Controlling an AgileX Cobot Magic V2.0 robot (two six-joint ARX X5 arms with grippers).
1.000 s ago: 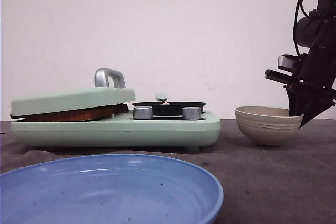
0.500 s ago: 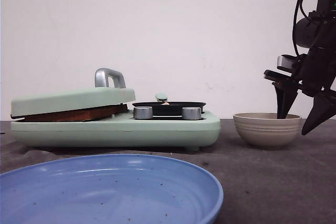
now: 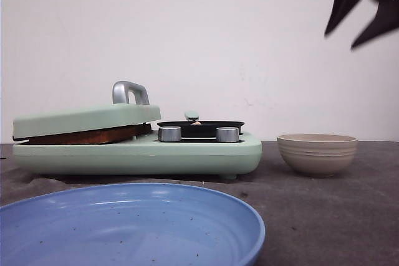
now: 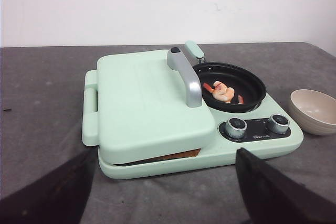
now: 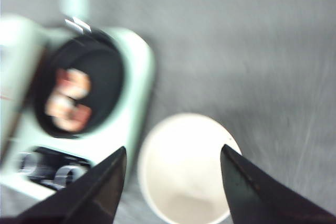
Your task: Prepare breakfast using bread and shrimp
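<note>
The bread [image 3: 87, 135] shows only as a browned edge [image 4: 176, 155] under the shut lid of the mint-green breakfast maker [image 3: 187, 154]. Pink shrimp [image 4: 223, 92] lie in the small black pan [image 4: 247, 77] on that appliance; the right wrist view shows the shrimp [image 5: 68, 100] blurred. My right gripper [image 3: 361, 14] is open, high above the beige bowl [image 3: 317, 152], with nothing between its fingers. The same bowl [image 5: 186, 169] is empty below my right gripper [image 5: 173, 182]. My left gripper [image 4: 165, 187] is open in front of the appliance, apart from it.
A large blue plate [image 3: 124, 228] fills the near foreground. Two silver knobs [image 3: 169, 133] sit on the appliance's front, and a grey handle [image 4: 186, 74] stands on its lid. The table is dark grey, with a white wall behind.
My right gripper let go of the tipped bowl, which settled upright on the table, then rose quickly to the top of the front view. Nothing else moved.
</note>
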